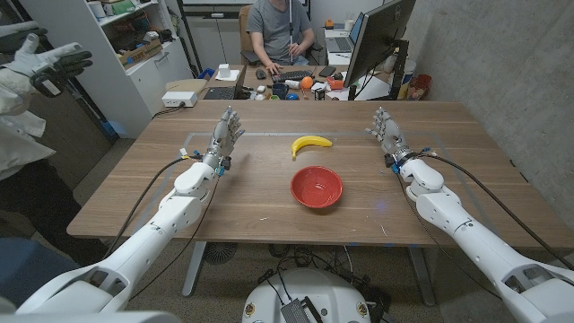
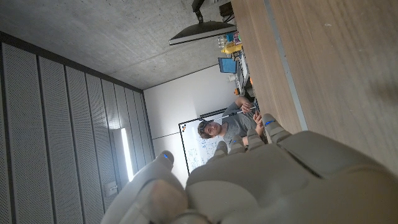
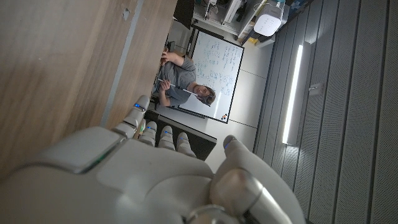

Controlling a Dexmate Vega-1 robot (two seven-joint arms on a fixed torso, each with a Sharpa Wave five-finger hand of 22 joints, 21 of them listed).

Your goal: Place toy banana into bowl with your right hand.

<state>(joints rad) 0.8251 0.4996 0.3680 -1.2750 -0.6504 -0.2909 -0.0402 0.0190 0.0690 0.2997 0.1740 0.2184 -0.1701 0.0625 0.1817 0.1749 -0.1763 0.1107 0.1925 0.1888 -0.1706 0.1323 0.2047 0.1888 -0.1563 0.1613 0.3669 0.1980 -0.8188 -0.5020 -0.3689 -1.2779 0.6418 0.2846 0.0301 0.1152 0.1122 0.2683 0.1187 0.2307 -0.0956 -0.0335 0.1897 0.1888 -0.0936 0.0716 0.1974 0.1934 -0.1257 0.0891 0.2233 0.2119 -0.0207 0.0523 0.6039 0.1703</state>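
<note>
The yellow toy banana (image 1: 310, 144) lies on the wooden table (image 1: 269, 193) a little beyond the red bowl (image 1: 317, 187), which stands near the table's middle and holds nothing. My right hand (image 1: 387, 131) is at the table's right side, well to the right of the banana, fingers apart and pointing away, holding nothing. My left hand (image 1: 224, 135) is at the left side, fingers apart, with nothing in it. The palm of my left hand (image 2: 273, 174) shows in the left wrist view, and the palm of my right hand (image 3: 137, 180) in the right wrist view.
A person sits at a cluttered desk (image 1: 287, 81) beyond the table, next to a monitor (image 1: 377, 40). Another person's gloved hand (image 1: 49, 67) shows at the left edge. Cables run along both my forearms.
</note>
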